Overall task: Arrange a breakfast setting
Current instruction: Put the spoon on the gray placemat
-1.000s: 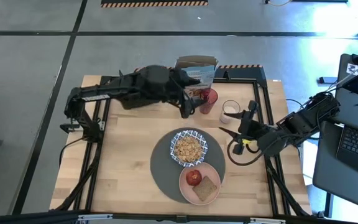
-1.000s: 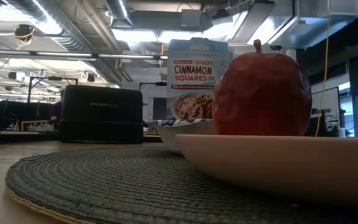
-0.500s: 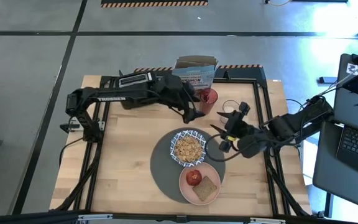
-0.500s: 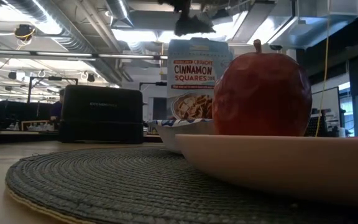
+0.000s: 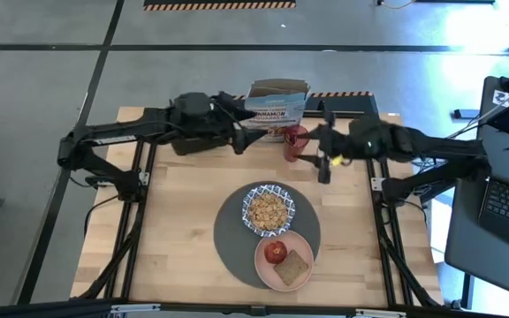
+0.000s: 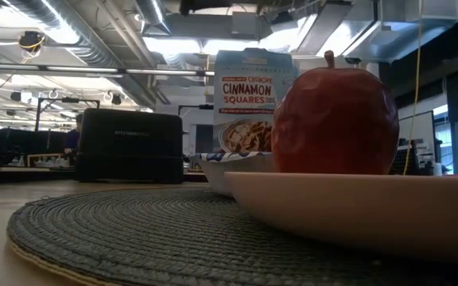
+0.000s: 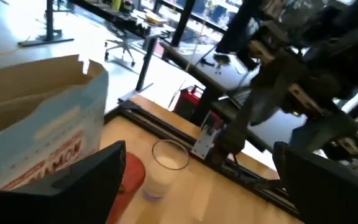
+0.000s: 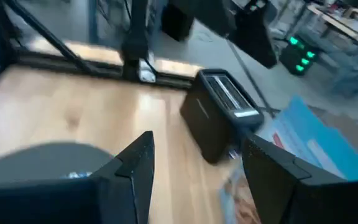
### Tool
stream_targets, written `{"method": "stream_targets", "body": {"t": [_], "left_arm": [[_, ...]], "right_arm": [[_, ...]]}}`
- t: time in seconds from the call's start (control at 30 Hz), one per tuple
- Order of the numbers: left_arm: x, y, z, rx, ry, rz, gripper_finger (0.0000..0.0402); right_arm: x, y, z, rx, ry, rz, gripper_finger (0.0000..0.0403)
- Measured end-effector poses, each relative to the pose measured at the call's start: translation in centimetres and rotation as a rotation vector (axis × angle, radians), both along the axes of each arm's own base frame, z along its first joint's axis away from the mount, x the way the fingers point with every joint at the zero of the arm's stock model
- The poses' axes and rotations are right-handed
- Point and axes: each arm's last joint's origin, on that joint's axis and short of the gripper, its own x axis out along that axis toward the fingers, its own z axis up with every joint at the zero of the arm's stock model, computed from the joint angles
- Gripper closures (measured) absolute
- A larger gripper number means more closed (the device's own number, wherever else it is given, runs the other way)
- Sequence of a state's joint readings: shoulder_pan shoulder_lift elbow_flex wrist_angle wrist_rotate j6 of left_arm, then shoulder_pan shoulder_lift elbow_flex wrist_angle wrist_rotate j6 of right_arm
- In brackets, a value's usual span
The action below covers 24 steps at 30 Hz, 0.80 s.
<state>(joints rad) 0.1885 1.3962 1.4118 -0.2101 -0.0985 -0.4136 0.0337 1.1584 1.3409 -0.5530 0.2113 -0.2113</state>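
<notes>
Left pincer (image 5: 247, 134) wide, empty; right pincer (image 8: 194, 171) part-open, empty; woven round mat (image 5: 237, 237), glossy apple (image 6: 336, 119).

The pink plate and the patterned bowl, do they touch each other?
Cannot tell. In the high view the plate and bowl rims meet with no visible gap, but contact is unclear.

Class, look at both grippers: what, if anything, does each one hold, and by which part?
Nothing is held. The left gripper and right gripper both hang empty, jaws apart, above the wooden table.
</notes>
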Motion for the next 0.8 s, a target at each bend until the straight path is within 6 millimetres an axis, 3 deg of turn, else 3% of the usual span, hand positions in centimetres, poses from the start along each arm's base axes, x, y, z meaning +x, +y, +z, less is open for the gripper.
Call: {"method": "stream_targets", "body": {"t": [0.2, 0.37, 0.5, 0.8], "left_arm": [[-2.5, -0.9, -2.5, -0.086, 0.013, 0.059, 0.0006], [-3.3, -1.6, -6.4, -0.187, -0.003, 0.07, 0.0006], [-4.0, -1.6, -8.3, -0.257, -0.018, 0.097, 0.0006], [-4.4, -1.3, -8.5, -0.248, -0.024, 0.08, 0.0006]], "right_arm": [[0.3, -4.4, -4.5, 0.092, 0.038, -0.051, 0.0212], [1.0, -5.8, -7.6, 0.174, 0.056, -0.066, 0.0212], [2.0, -6.5, -10.1, 0.299, 0.059, -0.232, 0.0212], [4.3, -7.4, -13.5, 0.518, 0.036, -0.514, 0.0212]]}}
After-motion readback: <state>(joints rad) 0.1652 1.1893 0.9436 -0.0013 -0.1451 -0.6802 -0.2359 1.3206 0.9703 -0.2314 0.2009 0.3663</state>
